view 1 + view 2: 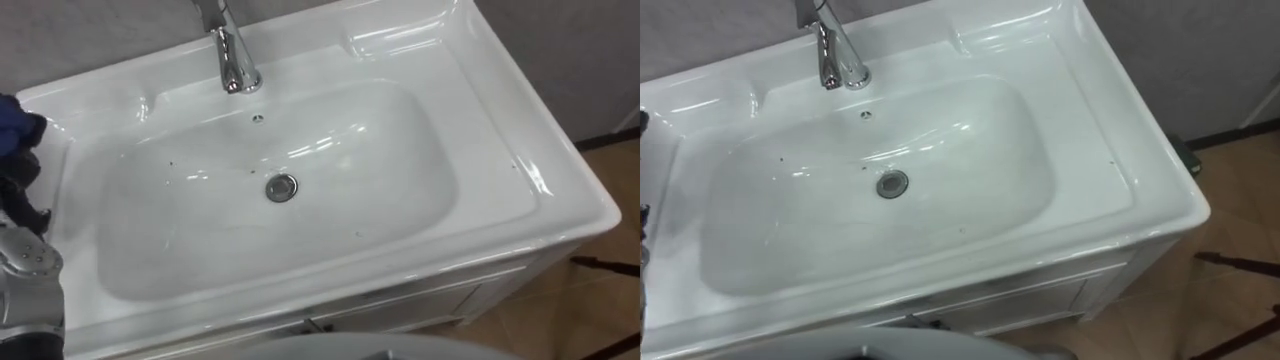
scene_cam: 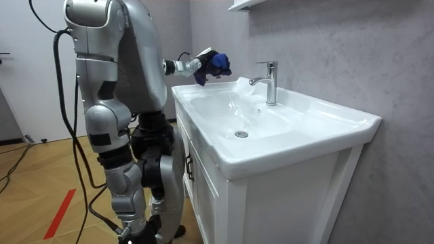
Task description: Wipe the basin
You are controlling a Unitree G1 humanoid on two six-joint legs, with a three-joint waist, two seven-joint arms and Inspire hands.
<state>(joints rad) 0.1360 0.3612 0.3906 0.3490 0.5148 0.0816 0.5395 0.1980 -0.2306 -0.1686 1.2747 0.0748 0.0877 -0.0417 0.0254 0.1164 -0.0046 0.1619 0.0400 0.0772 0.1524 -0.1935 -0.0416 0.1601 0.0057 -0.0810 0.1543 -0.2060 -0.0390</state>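
Observation:
A white basin set in a white vanity lies right below me, with a chrome tap at its back and a round drain in the middle of the bowl. A few small dark specks dot the bowl. At the basin's left end my left hand is raised over the rim, its fingers curled round a dark blue cloth. The room view shows that hand and the cloth held above the far corner of the basin. My right arm hangs at my side, its hand low by my leg.
A grey wall runs behind the tap. The vanity's front has cabinet doors close to my legs. Wooden floor lies to the right of the vanity, and a shelf hangs above the basin.

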